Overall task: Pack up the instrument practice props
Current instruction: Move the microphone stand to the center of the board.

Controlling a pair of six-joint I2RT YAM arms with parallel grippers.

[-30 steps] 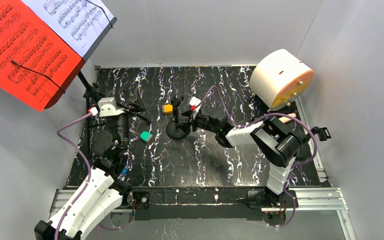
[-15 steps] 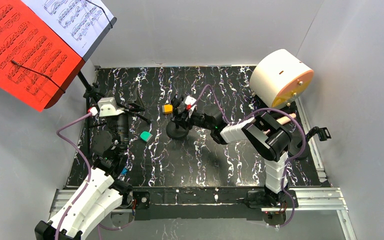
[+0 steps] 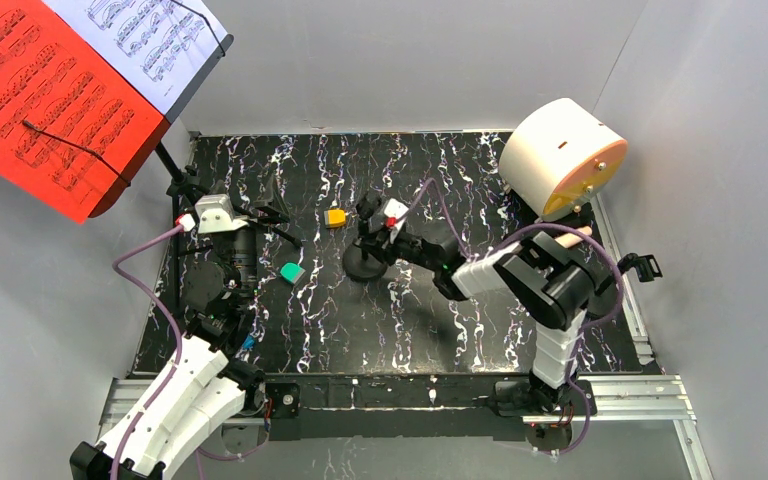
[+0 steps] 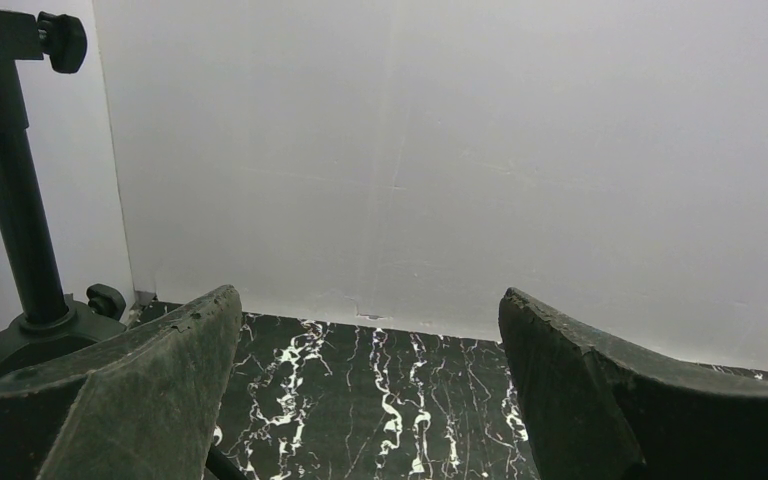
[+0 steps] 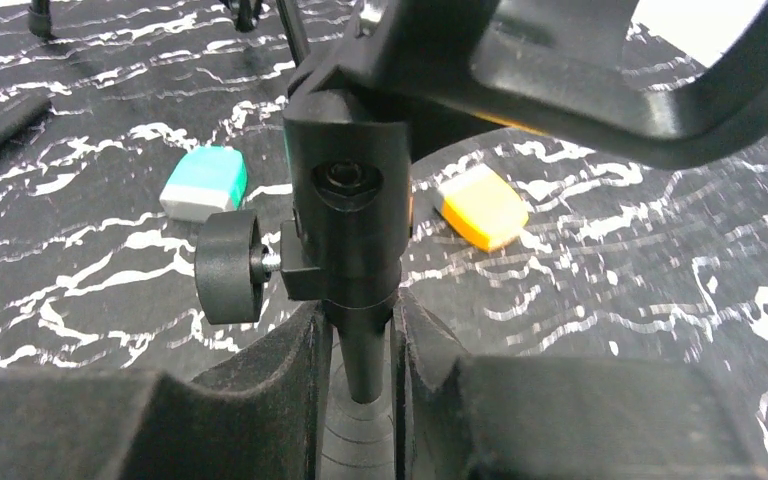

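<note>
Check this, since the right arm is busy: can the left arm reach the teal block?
Probably yes: the left gripper is open and empty, and the teal block lies uncovered beside that arm.

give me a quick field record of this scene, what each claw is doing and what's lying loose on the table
right claw: shut on the round-based pole
left claw: open, holding nothing, beside the music rack post
sheets: red sheet and white sheet, both on the rack
loose items: orange block, teal block
other: white cylinder, far right
</note>
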